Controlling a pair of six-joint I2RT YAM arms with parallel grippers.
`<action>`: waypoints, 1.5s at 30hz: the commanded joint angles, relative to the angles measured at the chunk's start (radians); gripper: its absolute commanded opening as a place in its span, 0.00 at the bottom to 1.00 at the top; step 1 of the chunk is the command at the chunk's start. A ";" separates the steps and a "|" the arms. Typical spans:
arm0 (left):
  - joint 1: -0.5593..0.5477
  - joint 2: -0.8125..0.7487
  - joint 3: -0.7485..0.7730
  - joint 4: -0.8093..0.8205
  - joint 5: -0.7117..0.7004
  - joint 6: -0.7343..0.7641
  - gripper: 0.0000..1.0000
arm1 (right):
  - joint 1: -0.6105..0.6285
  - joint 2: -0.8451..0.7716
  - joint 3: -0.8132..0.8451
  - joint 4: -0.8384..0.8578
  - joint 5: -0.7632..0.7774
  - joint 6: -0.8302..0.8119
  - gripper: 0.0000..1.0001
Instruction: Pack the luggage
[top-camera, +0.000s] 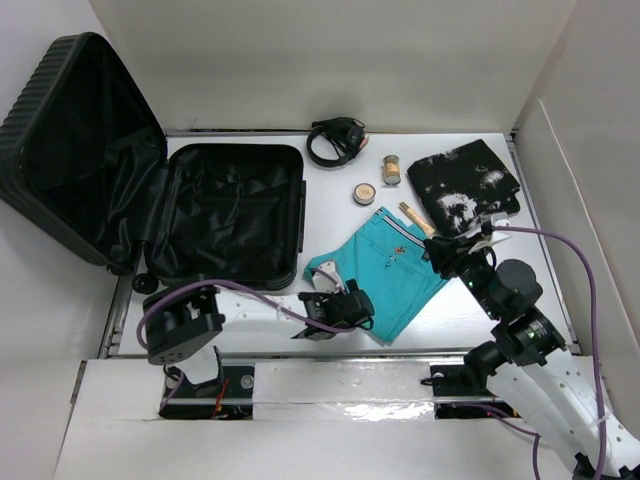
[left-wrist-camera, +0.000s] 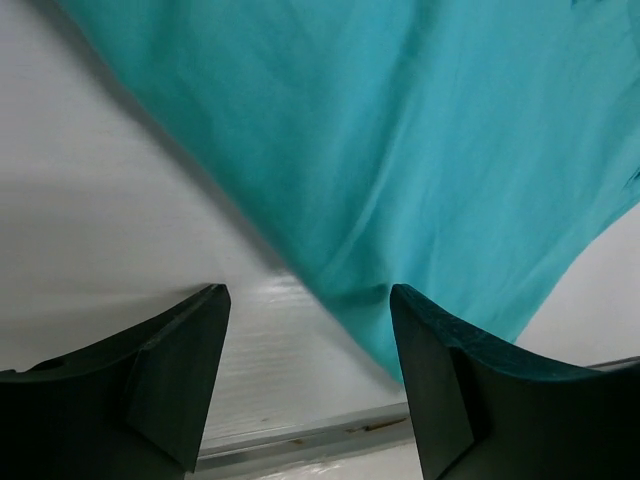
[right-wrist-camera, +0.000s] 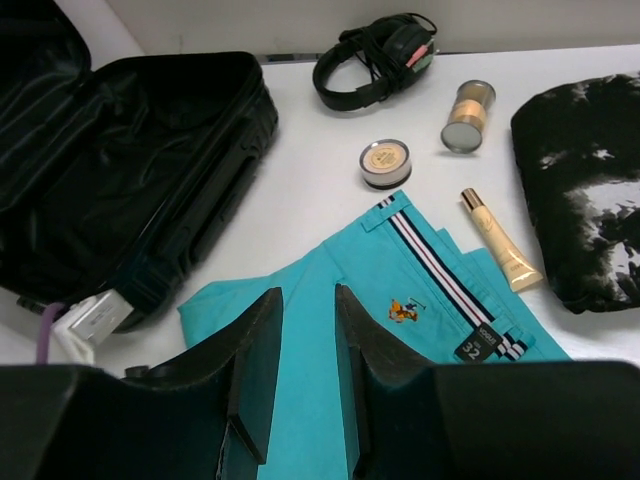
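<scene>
The left tool (top-camera: 335, 305) is hovering with its jaws spread wide at the near corner of the teal shorts (top-camera: 395, 265), pinching nothing; its wrist view is showing the cloth's tip lying just ahead of the jaws. The right tool (top-camera: 440, 250) is standing over the shorts' right edge with its jaws parted only narrowly, and nothing is sitting between them.

The luggage (top-camera: 230, 210) is lying open at the left of the surface (top-camera: 325, 210), its lid leaning up against the left wall and its lined base looking unfilled, so packing is probably just beginning.

Judging from here, a pinch on one corner alone is likely to let the folded shorts fall open and trail. Trailing cloth is risking a sweep against the gold tube (top-camera: 415, 218), which is lying just beside the waistband, and the small round jar (top-camera: 364, 192) close behind it. The raised rim of the luggage is also threatening to catch a low-carried hem.

A strip of bare surface is running between the shorts and the luggage, giving a fair lane leftward. The near edge is sitting close under the left tool, so cloth could slip off there. The headphones (top-camera: 335, 140), the corked bottle (top-camera: 391, 168) and the black-and-white garment (top-camera: 465, 185) are crowding the back and right, with the right wall (top-camera: 560, 200) closing in beyond
</scene>
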 joint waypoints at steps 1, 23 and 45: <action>0.022 0.086 0.076 -0.042 -0.052 -0.078 0.62 | -0.008 -0.024 -0.002 0.034 -0.063 -0.017 0.34; 0.073 0.186 0.070 -0.062 -0.198 0.097 0.00 | -0.008 -0.020 0.006 0.071 -0.132 -0.017 0.29; 0.692 -0.202 0.587 -0.225 0.172 1.013 0.00 | -0.008 -0.070 0.032 0.040 -0.100 -0.026 0.22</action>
